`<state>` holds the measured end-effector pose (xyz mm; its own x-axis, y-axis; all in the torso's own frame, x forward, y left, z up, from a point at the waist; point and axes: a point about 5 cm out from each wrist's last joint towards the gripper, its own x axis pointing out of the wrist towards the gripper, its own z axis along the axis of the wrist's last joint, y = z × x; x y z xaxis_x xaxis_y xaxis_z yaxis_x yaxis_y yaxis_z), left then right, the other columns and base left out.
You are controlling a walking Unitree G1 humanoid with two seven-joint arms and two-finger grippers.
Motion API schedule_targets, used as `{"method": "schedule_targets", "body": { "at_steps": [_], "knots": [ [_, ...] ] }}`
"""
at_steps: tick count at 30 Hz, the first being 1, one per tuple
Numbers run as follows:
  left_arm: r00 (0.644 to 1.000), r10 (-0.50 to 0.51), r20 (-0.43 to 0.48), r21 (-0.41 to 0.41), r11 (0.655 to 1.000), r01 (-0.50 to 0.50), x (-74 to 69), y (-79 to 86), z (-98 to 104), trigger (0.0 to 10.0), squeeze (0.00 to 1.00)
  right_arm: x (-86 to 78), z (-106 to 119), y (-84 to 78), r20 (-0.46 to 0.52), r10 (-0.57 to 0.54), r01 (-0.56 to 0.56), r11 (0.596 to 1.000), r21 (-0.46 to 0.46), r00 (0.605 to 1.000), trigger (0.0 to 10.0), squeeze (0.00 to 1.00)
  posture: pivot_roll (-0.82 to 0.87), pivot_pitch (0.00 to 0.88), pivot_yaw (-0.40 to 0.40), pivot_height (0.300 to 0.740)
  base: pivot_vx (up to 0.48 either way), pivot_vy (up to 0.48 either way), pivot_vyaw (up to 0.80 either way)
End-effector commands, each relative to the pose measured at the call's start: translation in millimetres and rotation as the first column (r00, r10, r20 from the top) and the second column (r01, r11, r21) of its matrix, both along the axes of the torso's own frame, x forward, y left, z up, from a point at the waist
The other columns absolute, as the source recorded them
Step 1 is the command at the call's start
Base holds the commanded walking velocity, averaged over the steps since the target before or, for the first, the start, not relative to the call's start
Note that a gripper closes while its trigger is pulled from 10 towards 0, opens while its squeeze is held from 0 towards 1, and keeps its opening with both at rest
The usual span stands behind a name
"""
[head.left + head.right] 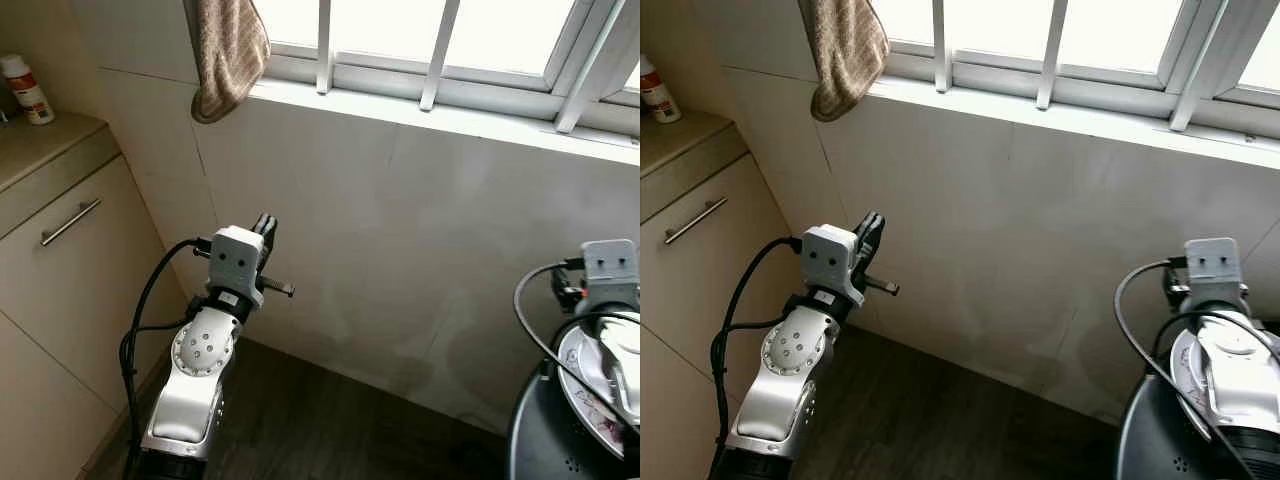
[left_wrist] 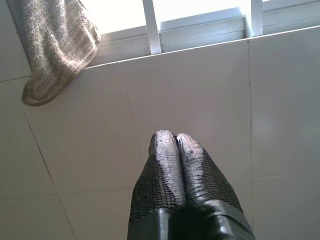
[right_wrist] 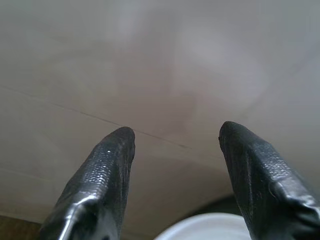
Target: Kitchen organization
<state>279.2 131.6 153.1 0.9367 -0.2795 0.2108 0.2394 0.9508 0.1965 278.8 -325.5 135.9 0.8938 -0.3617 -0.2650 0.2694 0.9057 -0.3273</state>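
The left gripper (image 2: pixel 174 136) has its two black fingers pressed tight together, holding nothing. It points up at the tiled wall (image 1: pixel 400 250), below the brown towel (image 1: pixel 228 50) hanging by the window bars (image 1: pixel 437 50). The right gripper (image 3: pixel 176 136) has its fingers wide apart, facing the wall. A white bottle (image 1: pixel 25 88) stands on the cabinet (image 1: pixel 60 240) far left.

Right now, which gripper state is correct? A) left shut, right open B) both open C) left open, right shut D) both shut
A: in the left wrist view the left gripper has its fingertips pressed together with nothing between them, while in the right wrist view the right gripper shows a wide gap between its fingers.
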Motion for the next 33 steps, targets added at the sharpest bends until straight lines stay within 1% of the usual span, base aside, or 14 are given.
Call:
{"method": "schedule_targets", "body": {
  "at_steps": [1, 3, 7, 9, 11, 13, 16, 20, 21, 27, 28, 29, 33],
  "knots": [
    [1.0, -0.008, -0.016, 0.012, 1.0, 0.008, -0.8, -1.9, -3, 10.0, 0.0, -3.5, 4, -14.6, -0.018, -0.06, 0.061, 0.998, 0.03, 0.998, 10.0, 0.0, 0.1, 0.0, -0.054, 0.74, 0.0, 0.0, 0.0],
    [1.0, -0.009, -0.018, 0.013, 1.0, 0.009, -0.9, -1.8, -3, 10.0, 0.0, -6.9, 3, -18.4, -0.047, -0.079, 0.081, 0.996, 0.03, 0.996, 10.0, 0.0, 0.1, 0.0, -0.054, 0.74, 0.0, 0.0, 0.0],
    [1.0, -0.008, -0.023, 0.016, 1.0, 0.008, -0.6, -1.6, -3, 10.0, 0.0, -10.9, -2, -18.4, -0.096, -0.083, 0.082, 0.997, -0.012, 0.992, 10.0, 0.0, 0.1, 0.0, -0.053, 0.74, 0.0, 0.0, 0.0],
    [1.0, -0.01, -0.026, 0.018, 1.0, 0.01, -0.6, -2.0, -4, 10.0, 0.0, -11.7, -8, -11.6, -0.109, -0.078, 0.083, 0.996, 0.043, 0.991, 10.0, 0.0, 0.1, 0.0, -0.053, 0.74, 0.0, 0.0, 0.0],
    [1.0, -0.013, -0.028, 0.02, 1.0, 0.013, -0.4, -2.8, -4, 10.0, 0.0, -10.8, -12, 1.5, -0.11, -0.055, 0.069, 0.99, 0.124, 0.992, 10.0, 0.0, 0.1, 0.0, -0.051, 0.74, 0.0, 0.0, 0.0],
    [0.999, -0.014, -0.029, 0.021, 1.0, 0.014, -0.2, -3.1, -4, 10.0, 0.0, -10.0, -14, 8.3, -0.108, -0.04, 0.057, 0.985, 0.16, 0.993, 10.0, 0.0, 0.1, 0.0, -0.051, 0.74, 0.0, 0.0, 0.0],
    [0.999, -0.014, -0.031, 0.022, 1.0, 0.015, 0.0, -3.6, -4, 10.0, 0.0, -8.4, -14, 15.6, -0.106, -0.016, 0.033, 0.986, 0.161, 0.994, 10.0, 0.0, 0.1, 0.0, -0.051, 0.74, 0.0, 0.0, 0.0],
    [0.999, -0.014, -0.035, 0.022, 1.0, 0.014, 0.4, -3.7, -5, 10.0, 0.0, -8.4, -14, 16.1, -0.113, -0.019, 0.035, 0.989, 0.144, 0.993, 10.0, 0.0, 0.1, 0.0, -0.051, 0.74, 0.0, 0.0, 0.0],
    [0.999, -0.012, -0.036, 0.022, 1.0, 0.013, 0.4, -3.5, -5, 10.0, 0.0, -10.4, -13, 12.4, -0.121, -0.046, 0.061, 0.991, 0.121, 0.992, 10.0, 0.0, 0.1, 0.0, -0.051, 0.74, 0.0, 0.0, 0.0],
    [0.999, -0.013, -0.04, 0.021, 1.0, 0.014, 0.0, -3.6, -6, 10.0, 0.0, -17.7, -12, 0.6, -0.139, -0.124, 0.131, 0.99, 0.043, 0.983, 10.0, 0.0, 0.1, 0.0, -0.053, 0.74, 0.0, 0.0, 0.0],
    [0.999, -0.014, -0.041, 0.021, 1.0, 0.015, -0.1, -3.7, -6, 10.0, 0.0, -19.2, -13, 0.6, -0.145, -0.125, 0.134, 0.99, 0.049, 0.981, 10.0, 0.0, 0.1, 0.0, -0.053, 0.74, 0.0, 0.0, 0.0],
    [0.999, -0.016, -0.044, 0.021, 1.0, 0.017, -0.2, -4.0, -7, 10.0, 0.0, -21.7, -19, 5.5, -0.161, -0.109, 0.122, 0.99, 0.068, 0.981, 10.0, 0.0, 0.1, 0.0, -0.053, 0.74, 0.0, 0.0, 0.0],
    [0.999, -0.02, -0.046, 0.023, 1.0, 0.021, 0.0, -4.5, -7, 10.0, 0.0, -22.8, -26, 12.1, -0.175, -0.09, 0.105, 0.991, 0.082, 0.98, 10.0, 0.0, 0.09, 0.0, -0.05, 0.74, 0.0, 0.0, 0.0]
  ]
}}
